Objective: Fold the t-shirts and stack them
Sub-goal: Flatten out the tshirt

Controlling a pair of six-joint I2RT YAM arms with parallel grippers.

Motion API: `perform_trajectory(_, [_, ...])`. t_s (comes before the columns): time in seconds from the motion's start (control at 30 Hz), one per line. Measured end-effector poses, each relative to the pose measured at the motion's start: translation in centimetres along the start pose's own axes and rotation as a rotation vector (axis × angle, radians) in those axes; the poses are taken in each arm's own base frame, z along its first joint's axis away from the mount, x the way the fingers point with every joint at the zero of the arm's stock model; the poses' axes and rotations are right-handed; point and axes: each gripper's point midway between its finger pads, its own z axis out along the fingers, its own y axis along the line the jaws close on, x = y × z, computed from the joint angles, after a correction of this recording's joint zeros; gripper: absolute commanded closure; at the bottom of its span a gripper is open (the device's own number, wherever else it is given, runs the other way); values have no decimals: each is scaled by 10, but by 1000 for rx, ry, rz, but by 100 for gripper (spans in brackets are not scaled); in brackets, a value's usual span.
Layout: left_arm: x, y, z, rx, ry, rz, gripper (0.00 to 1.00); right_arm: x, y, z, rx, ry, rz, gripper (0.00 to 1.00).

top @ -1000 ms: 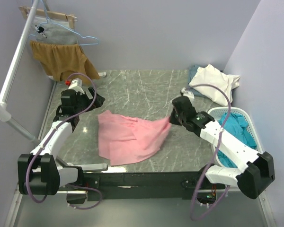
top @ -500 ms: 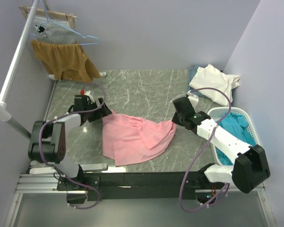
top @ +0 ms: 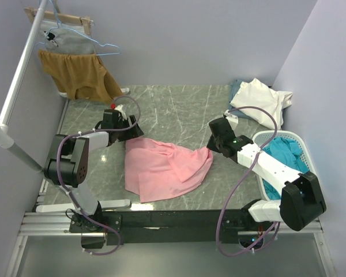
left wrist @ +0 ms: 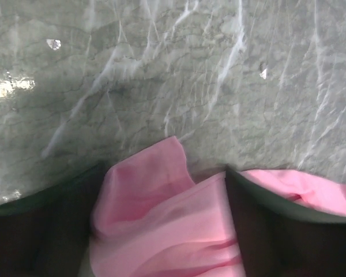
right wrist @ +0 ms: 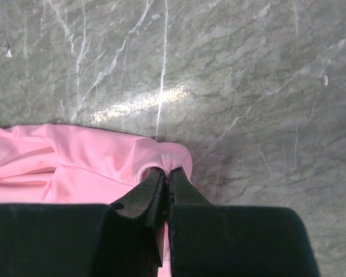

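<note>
Pink cotton lies between the dark fingers (left wrist: 63, 219) of the left gripper (left wrist: 161, 182), which stand spread wide on either side of a raised corner of the light pink short-sleeved t-shirt (top: 167, 170). They have not closed on it. A second ago this gripper was up high, close by the cloth's far left corner. It has since come down over the grey marbled tabletop (top: 179, 107) and now straddles the shirt's far left corner.

Across the cloth, the right gripper (right wrist: 166, 171) is pressed together on a rolled edge at the shirt's right corner. It has kept that pinch through the whole second, shifting only slightly. The shirt itself lies rumpled across the middle of the table between the two arms, its left edge a little further right than before.

With one corner pinched and the other framed by open jaws, the likely next step is for the left jaws to close so that both arms can draw the shirt flat. No fold is made yet.

Further out, a crumpled cream-white t-shirt (top: 259, 101) rests on a grey-blue t-shirt (top: 237, 86) in the far right corner. Teal t-shirts (top: 288, 156) wait in a white plastic laundry basket (top: 265, 137) at the right edge.
</note>
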Motion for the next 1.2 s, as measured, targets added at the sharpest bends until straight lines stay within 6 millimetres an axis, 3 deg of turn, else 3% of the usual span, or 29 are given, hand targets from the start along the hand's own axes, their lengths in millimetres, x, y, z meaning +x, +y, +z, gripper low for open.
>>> perform_trajectory(0.03, [1, 0, 1, -1, 4, 0, 63, 1, 0, 1, 2, 2, -2, 100])
perform_trajectory(0.07, [5, 2, 4, -7, 19, -1, 86, 1, 0, 2, 3, 4, -4, 100])
perform_trajectory(0.13, [11, 6, 8, -18, 41, -12, 98, 2, 0, 2, 3, 7, -5, 100])
perform_trajectory(0.33, [14, 4, 9, -12, 58, -18, 99, 1, -3, 3, 14, 0, -10, 100])
perform_trajectory(0.43, [17, 2, -5, -27, 77, -25, 99, -1, -9, 1, 41, -10, -25, 100])
perform_trajectory(0.53, [0, -12, -35, -25, 33, -12, 99, -9, -16, -12, 57, -38, -38, 100])
perform_trajectory(0.6, [-22, -30, -70, -11, -44, 10, 99, -26, -15, -31, 44, -83, -32, 100])
perform_trajectory(0.77, [-94, -89, -172, 69, -320, 82, 98, -88, -4, -107, -88, -293, 57, 100])
perform_trajectory(0.9, [-122, -115, -234, 87, -448, 107, 96, -118, -6, -159, -169, -413, 124, 100])
perform_trajectory(1.0, [-126, -117, -256, 65, -473, 103, 94, -123, -13, -176, -180, -449, 144, 100])
perform_trajectory(1.2, [-109, -100, -263, -27, -417, 72, 92, -112, -20, -159, -111, -395, 114, 100])
